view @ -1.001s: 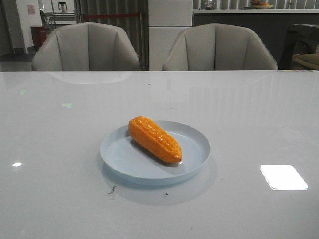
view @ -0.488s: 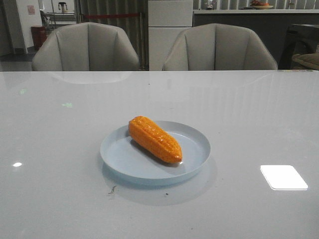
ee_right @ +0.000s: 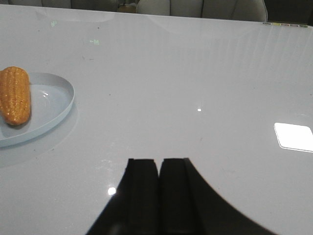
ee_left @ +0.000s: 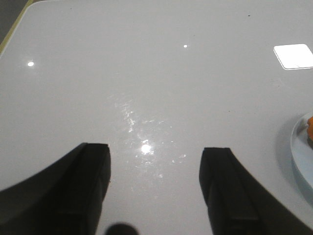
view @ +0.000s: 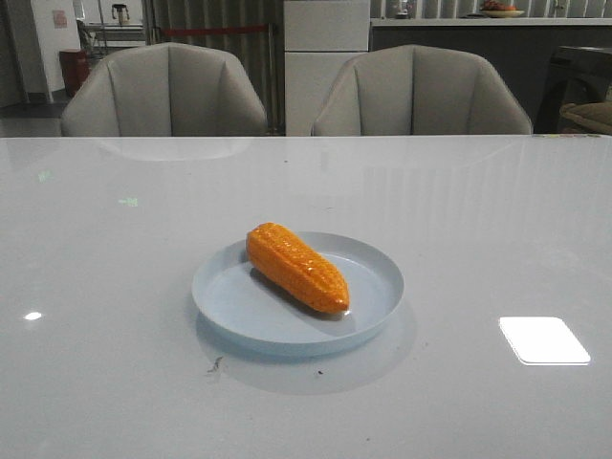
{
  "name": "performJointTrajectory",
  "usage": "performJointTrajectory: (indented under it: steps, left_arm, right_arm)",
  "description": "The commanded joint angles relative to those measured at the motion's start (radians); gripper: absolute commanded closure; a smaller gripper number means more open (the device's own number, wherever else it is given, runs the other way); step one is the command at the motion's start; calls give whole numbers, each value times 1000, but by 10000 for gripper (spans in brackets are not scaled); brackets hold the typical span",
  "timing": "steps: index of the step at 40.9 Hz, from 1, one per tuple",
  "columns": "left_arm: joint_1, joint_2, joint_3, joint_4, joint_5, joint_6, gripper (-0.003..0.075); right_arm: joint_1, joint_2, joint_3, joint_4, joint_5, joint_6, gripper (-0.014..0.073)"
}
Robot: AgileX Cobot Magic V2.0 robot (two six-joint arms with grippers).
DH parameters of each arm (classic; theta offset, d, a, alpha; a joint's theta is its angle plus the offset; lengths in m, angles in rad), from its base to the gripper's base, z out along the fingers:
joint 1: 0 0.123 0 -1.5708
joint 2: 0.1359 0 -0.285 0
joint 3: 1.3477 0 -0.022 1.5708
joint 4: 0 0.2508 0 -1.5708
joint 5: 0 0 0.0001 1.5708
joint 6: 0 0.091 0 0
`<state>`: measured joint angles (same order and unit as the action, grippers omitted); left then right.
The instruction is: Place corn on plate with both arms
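The orange corn lies slantwise on the pale blue plate in the middle of the white table. Neither arm shows in the front view. In the left wrist view my left gripper is open and empty over bare table, with the plate's rim and a sliver of corn at the frame's edge. In the right wrist view my right gripper is shut and empty, well away from the plate and the corn on it.
Two grey chairs stand behind the table's far edge. A bright light reflection lies on the table to the right of the plate.
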<state>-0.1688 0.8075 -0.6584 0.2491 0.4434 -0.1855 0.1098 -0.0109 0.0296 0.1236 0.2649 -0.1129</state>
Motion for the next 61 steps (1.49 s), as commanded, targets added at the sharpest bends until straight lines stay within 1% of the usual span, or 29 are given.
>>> performJointTrajectory:
  steps: [1,22,25,27,28,30,35,36,38,41,43,47,49,55,61]
  left_arm:
    - [2,-6,-28,8,-79,-11,267]
    - [2,-6,-20,8,-81,-11,267]
    - [2,-18,-13,52,-81,-11,268]
    - [2,-32,-9,53,-81,-11,275]
    - [2,-45,0,51,-84,-11,288]
    - [2,-74,17,41,-102,-11,341]
    - [3,-164,73,-58,-174,8,582]
    - [3,-183,86,-83,-190,8,642]
    - [8,-215,107,-86,-222,8,615]
    - [26,-259,136,-107,-271,15,624]
    - [39,-297,158,-119,-301,68,631]
    - [68,-368,197,-186,-361,230,631]
    - [79,-410,221,-194,-383,262,631]
    - [102,-553,310,-192,-392,264,631]
    - [103,-689,415,-192,-392,264,631]
  right_arm:
    - [-5,-23,-23,-9,-72,-4,539]
    - [-5,-23,-23,-9,-72,-4,539]
    - [-5,-23,-23,-9,-72,-4,539]
    - [-5,-23,-23,-9,-72,-4,539]
    - [-5,-23,-23,-9,-72,-4,539]
    - [-5,-23,-23,-9,-72,-4,539]
    - [-5,-23,-23,-9,-72,-4,539]
    - [-5,-23,-23,-9,-72,-4,539]
    - [-5,-23,-23,-9,-72,-4,539]
    - [-5,-23,-23,-9,-72,-4,539]
    - [-5,-23,-23,-9,-72,-4,539]
    - [-5,-23,-23,-9,-72,-4,539]
    - [-5,-23,-23,-9,-72,-4,539]
    - [-5,-23,-23,-9,-72,-4,539]
    - [-5,-23,-23,-9,-72,-4,539]
